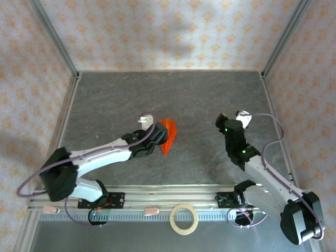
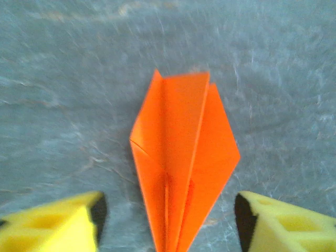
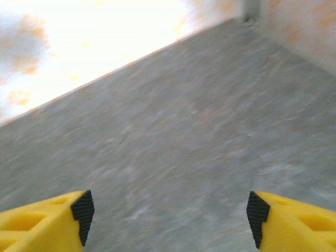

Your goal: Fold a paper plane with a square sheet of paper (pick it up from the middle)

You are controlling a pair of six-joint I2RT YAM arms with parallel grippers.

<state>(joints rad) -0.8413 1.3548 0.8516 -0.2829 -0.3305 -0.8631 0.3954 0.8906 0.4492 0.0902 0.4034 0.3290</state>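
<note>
1. The plane [image 2: 181, 157] lies flat on the worktop [image 1: 199, 100], midway across, nose toward the near edge
2. The left tool [image 2: 169, 212] stands wide, one finger on each side of the nose, touching neither
3. The right tool [image 3: 169, 210] stands wide, holding nothing, well apart from the plane

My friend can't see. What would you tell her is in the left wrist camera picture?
A folded orange paper plane lies on the grey table, narrow end nearest the camera. The left gripper is open, one yellow finger either side of it, not touching.
</note>
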